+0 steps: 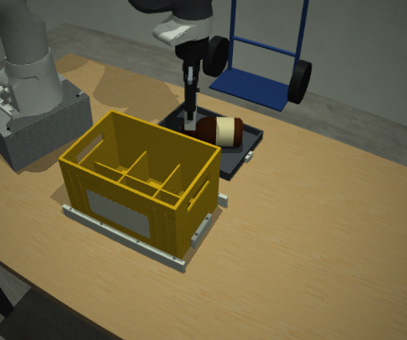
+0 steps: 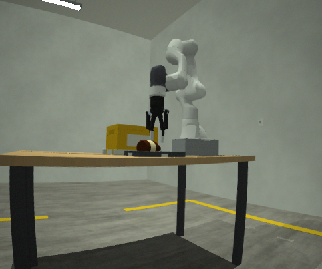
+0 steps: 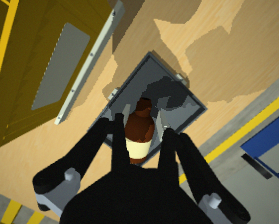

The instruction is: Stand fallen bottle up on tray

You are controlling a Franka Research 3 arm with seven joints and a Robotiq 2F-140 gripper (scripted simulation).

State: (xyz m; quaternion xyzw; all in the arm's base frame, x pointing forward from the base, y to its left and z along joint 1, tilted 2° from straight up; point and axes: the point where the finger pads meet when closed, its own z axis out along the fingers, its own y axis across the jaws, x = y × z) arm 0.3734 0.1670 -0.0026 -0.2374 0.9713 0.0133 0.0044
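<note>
A brown bottle (image 1: 219,131) (image 2: 148,146) (image 3: 139,131) with a cream label lies on its side on the dark tray (image 1: 252,135) (image 2: 142,153) (image 3: 185,107). Its neck points toward the robot base. My gripper (image 1: 189,119) (image 2: 157,139) (image 3: 143,113) points straight down over the neck end of the bottle. Its fingers are partly open, with nothing between them. In the wrist view the two fingertips stand on either side of the bottle's neck and shoulder. The tips hang just above the bottle, about level with its top.
A yellow crate (image 1: 145,202) (image 2: 122,133) (image 3: 20,75) with dividers stands next to the tray, between white rails (image 1: 124,240). The grey robot base (image 1: 32,126) (image 2: 195,146) is on the table's left. A blue hand truck (image 1: 251,84) (image 3: 270,145) stands on the floor behind the table.
</note>
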